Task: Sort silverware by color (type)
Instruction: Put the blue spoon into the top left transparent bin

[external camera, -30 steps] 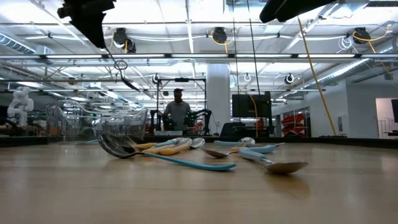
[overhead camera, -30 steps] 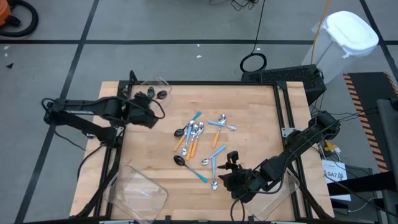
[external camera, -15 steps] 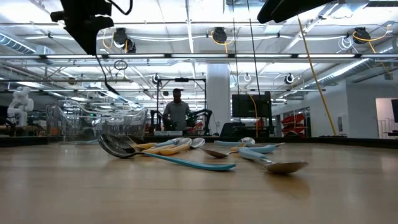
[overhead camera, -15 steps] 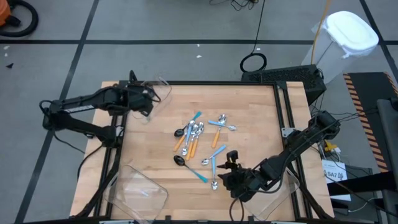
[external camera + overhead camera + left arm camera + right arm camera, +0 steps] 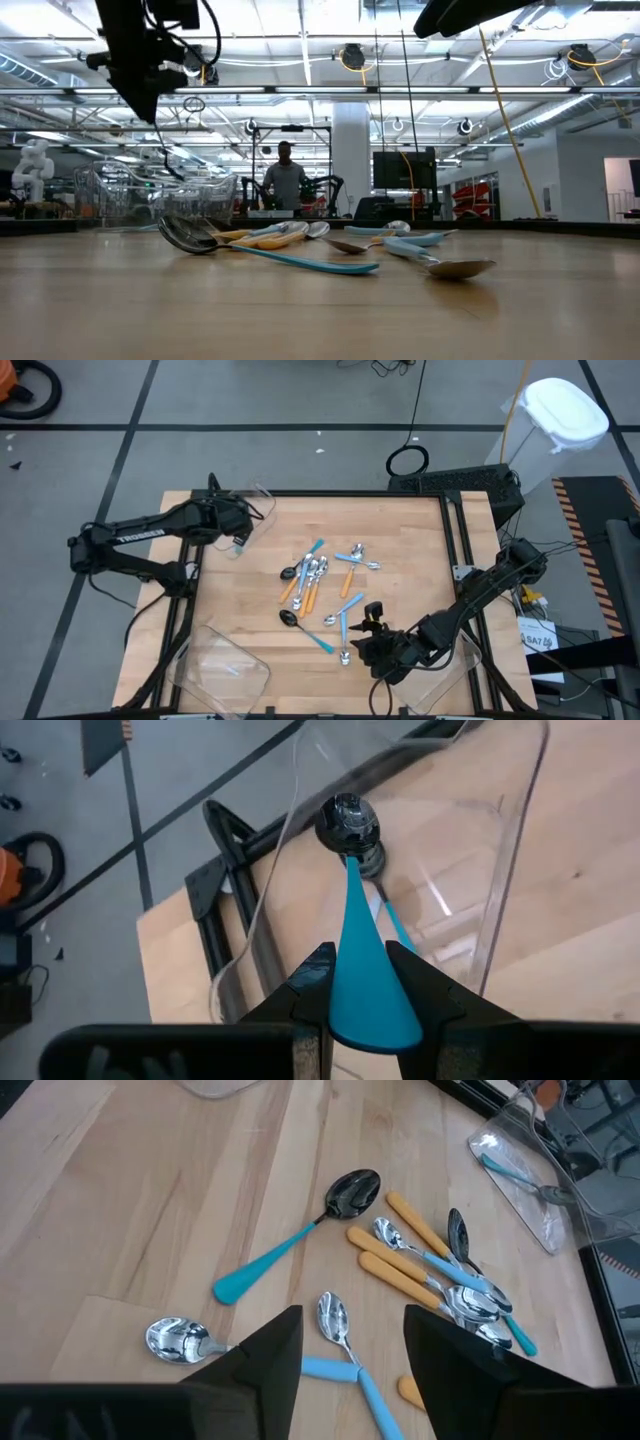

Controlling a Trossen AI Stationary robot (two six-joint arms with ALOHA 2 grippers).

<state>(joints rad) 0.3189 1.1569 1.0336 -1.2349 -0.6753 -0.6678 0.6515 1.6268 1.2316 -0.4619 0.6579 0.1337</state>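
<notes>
Holding a blue-handled spoon [image 5: 352,910] by its wide handle end, your left gripper [image 5: 360,982] is hanging over the clear bin [image 5: 258,500]. It's light, stiff and slick. Your right gripper [image 5: 345,1342], fingers apart, is hovering near the spoon pile [image 5: 322,582], well away from that bin.

A wooden table [image 5: 400,530] carried a cluster of spoons [image 5: 322,585] near its middle, blue and orange handles mixed. Clear bins lay on it too: one [image 5: 255,500] at the far left corner, another [image 5: 225,665] at the near left.
</notes>
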